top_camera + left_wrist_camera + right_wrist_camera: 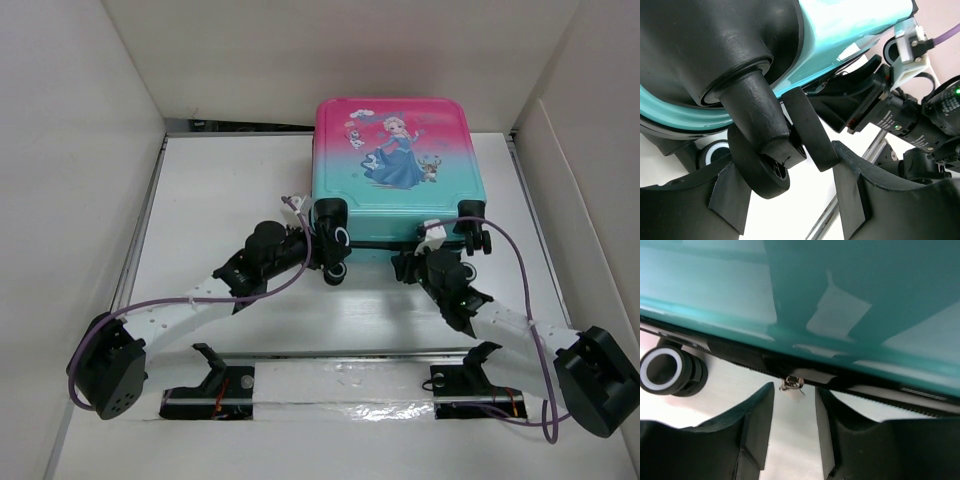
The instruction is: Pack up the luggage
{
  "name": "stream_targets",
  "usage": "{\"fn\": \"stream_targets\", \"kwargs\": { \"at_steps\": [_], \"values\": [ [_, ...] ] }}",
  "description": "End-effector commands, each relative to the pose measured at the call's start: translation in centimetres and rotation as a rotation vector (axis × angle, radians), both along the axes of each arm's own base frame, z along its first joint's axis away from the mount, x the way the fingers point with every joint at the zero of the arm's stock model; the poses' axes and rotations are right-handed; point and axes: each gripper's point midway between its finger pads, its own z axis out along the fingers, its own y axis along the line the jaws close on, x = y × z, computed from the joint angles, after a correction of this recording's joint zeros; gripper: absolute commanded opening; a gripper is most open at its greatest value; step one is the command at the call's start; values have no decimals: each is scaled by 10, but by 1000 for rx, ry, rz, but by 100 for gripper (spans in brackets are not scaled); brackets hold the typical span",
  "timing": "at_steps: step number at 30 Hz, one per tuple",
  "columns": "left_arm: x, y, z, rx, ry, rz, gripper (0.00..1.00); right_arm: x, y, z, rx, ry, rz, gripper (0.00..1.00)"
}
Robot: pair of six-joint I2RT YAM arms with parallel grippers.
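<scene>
The luggage (pixel 395 140) lies flat and closed at the back of the table, princess picture up, wheels toward me. My left gripper (pixel 328 252) is at its near-left caster. In the left wrist view the black twin wheel (pixel 765 172) is gripped between the tips of my left gripper (pixel 782 160), and the teal shell (pixel 850 25) is above. My right gripper (pixel 412 262) is at the near edge of the luggage. In the right wrist view my right gripper (pixel 794 390) is open, with the small metal zipper pull (pixel 792 383) just beyond its tips under the black zipper line.
White walls enclose the table on the left, back and right. A metal rail (pixel 340 372) with the arm mounts runs along the near edge. Another caster (pixel 667 371) stands left of the right gripper. The right arm (pixel 900 120) shows close by in the left wrist view.
</scene>
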Motion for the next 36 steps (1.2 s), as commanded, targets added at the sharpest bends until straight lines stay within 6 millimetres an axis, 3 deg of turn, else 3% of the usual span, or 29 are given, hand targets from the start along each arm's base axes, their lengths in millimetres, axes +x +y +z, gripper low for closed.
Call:
{"fn": "stream_targets", "kwargs": {
  "at_steps": [1, 2, 3, 5, 9, 16, 20, 24, 25, 26, 27, 28, 29, 30, 31, 34, 36],
  "values": [
    [-13, -12, 97, -228, -275, -100, 0, 22, 6, 56, 79, -161, -29, 41],
    [-12, -12, 96, -225, -272, -97, 0, 22, 5, 58, 84, -167, -37, 32],
    [-12, -12, 95, -224, -271, -94, 0, 23, 3, 59, 84, -172, -51, 16],
    [-9, -11, 95, -217, -266, -78, 0, 24, -1, 63, 88, -180, -73, 1],
    [-1, 0, 98, -200, -271, -16, 0, 17, -22, 59, 60, -143, -153, 0],
    [8, 16, 130, -273, -307, 30, 0, -6, -69, 51, 48, -120, -255, 0],
    [8, 13, 131, -288, -303, 9, 0, -9, -65, 61, 57, -147, -188, 0],
    [1, -11, 125, -302, -276, -78, 0, -13, -6, 63, 134, -126, 45, 0],
    [-6, -21, 125, -304, -273, -109, 0, -12, 11, 75, 180, -158, 82, 0],
    [-5, -30, 118, -295, -252, -129, 0, -26, 45, 78, 195, -155, 184, 0],
    [-8, -35, 127, -314, -253, -164, 0, -29, 67, 66, 168, -115, 228, 0],
    [-9, -40, 132, -334, -255, -187, 0, -43, 105, 91, 193, -159, 320, 0],
    [-10, -44, 131, -338, -236, -208, 0, -49, 126, 99, 198, -169, 367, 0],
    [-13, -48, 139, -348, -241, -241, 0, -54, 148, 87, 167, -138, 425, 0],
    [-14, -49, 141, -351, -240, -250, 0, -56, 173, 116, 222, -206, 483, 0],
    [-22, -45, 144, -364, -231, -263, 0, -68, 214, 125, 288, -253, 604, 0],
    [-25, -37, 143, -364, -234, -240, 0, -64, 221, 128, 332, -281, 618, 0]
  ]
}}
